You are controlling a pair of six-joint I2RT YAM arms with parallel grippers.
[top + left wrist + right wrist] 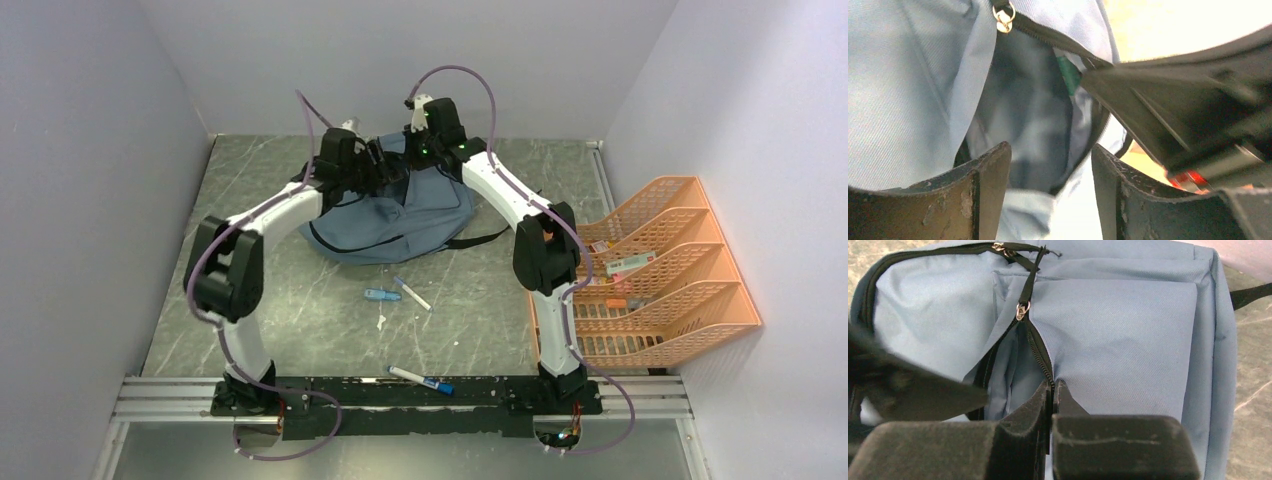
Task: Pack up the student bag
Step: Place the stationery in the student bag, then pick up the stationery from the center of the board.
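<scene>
R gripper (1053, 388) pinches student bag (1128, 330) pocket's zipper edge (part unzipped); L gripper (1050, 154) fingers spread.

No text, brand, number or sign could be read in any view. A small packet (630, 264) in the rack (690, 184) showed coloured patches, too small to make out as print.

Grey marbled counter (300, 330): student bag (400, 220) slumped at far centre, orange mesh rack (690, 300) along the right edge. Mid-counter: small blue item (381, 295) just beside white pen (412, 293), white scrap (382, 322) near them. Blue-capped marker (420, 379) at near edge.
</scene>
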